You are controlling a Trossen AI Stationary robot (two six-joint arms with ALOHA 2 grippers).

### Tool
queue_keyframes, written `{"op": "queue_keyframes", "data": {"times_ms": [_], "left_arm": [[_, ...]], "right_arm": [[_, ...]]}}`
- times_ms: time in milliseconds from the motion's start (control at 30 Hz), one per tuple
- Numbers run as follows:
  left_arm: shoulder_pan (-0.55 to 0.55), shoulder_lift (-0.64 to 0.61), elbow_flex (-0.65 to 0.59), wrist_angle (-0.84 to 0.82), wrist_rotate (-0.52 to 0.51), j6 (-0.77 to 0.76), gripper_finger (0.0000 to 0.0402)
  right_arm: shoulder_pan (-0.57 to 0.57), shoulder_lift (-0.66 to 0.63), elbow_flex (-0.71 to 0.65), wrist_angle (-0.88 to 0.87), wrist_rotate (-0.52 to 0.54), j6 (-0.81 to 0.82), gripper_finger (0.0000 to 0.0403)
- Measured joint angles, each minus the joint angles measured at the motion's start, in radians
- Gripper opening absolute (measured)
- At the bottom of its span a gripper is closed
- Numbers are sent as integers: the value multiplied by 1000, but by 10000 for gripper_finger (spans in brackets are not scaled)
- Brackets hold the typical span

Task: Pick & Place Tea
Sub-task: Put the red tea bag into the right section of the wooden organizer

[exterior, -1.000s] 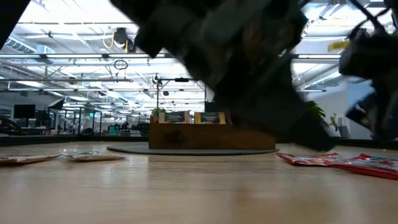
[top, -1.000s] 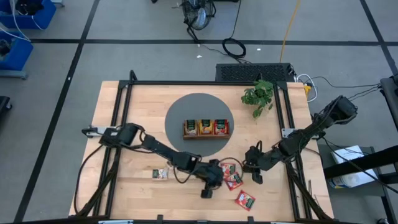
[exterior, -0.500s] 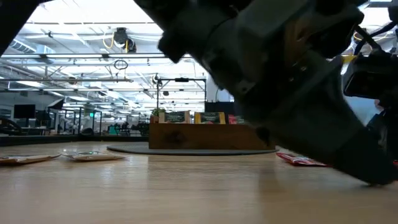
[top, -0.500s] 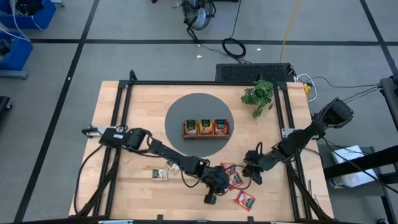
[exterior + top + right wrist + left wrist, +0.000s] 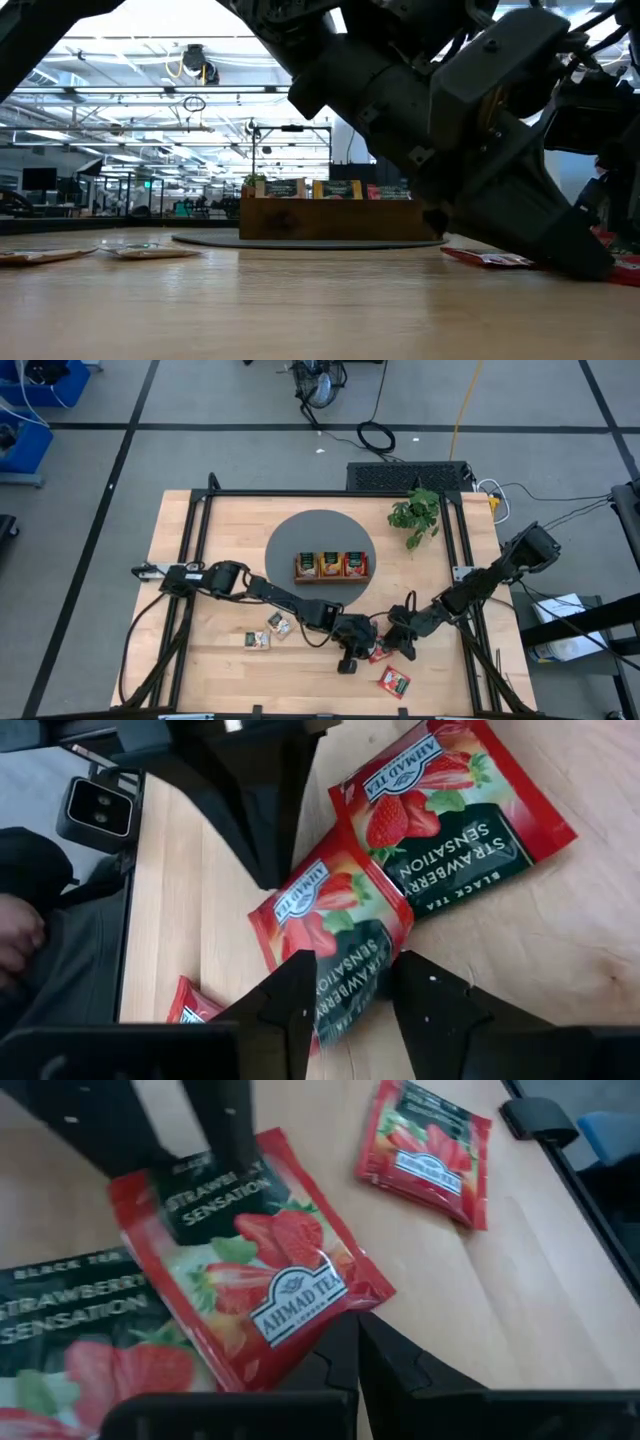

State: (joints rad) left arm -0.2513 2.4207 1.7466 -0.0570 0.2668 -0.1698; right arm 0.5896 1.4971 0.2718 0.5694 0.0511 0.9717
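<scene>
In the left wrist view the left gripper [image 5: 356, 1342] has its two fingers drawn tight together, and the lower corner of a red strawberry sachet [image 5: 245, 1260] runs right down to the point where they meet; whether that corner is actually pinched between them or only lies against the tips cannot be told. From the jaws the sachet stretches away toward the upper left of that frame, its long axis slanted, with the dark title band at the far end and the brand label nearest the fingers. In the right wrist view the right gripper [image 5: 350, 982] stands with its fingers parted around the near end of what seems to be the same sachet [image 5: 335, 928], which runs diagonally from the fingers toward the upper left of the frame, so both arms meet over one packet. In the high view this happens at lower centre, where the left gripper [image 5: 352, 650] and the right gripper [image 5: 400, 641] nearly touch over the small red pile [image 5: 378, 652]; the left one appears slightly closer to it. Another red sachet [image 5: 394, 681] lies apart, toward the lower right. Two more sachets [image 5: 268, 632] rest at lower left, and the wooden tray [image 5: 331, 566] with its filled compartments sits on the grey disc [image 5: 290, 540] above centre.
</scene>
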Motion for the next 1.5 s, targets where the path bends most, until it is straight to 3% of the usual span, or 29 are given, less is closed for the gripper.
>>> {"op": "queue_keyframes", "data": {"times_ms": [500,600,733,833,1033,1233,1333,1500], "left_arm": [[16,20,-2,45,-4,2,12],[15,20,-2,45,-6,3,7],[15,21,-2,48,-9,9,7],[15,17,-2,26,-4,6,26],[-1,-45,-2,-168,7,8,56],[-78,-164,-4,-419,-119,10,58],[-124,-210,-3,-563,-270,-25,51],[-202,-231,-4,-730,-475,-106,36]], "right_arm": [[-32,-12,-2,-70,-34,-33,113],[-32,-12,-2,-80,-33,-49,83],[-32,-12,-2,-77,-16,-102,14],[-33,-24,-2,-73,-1,-123,10],[-34,-120,-2,-101,-6,-195,3],[-67,-283,136,-360,-3,-329,1],[-95,-322,295,-589,21,-455,1],[-186,-293,608,-1075,172,-617,0]]}}
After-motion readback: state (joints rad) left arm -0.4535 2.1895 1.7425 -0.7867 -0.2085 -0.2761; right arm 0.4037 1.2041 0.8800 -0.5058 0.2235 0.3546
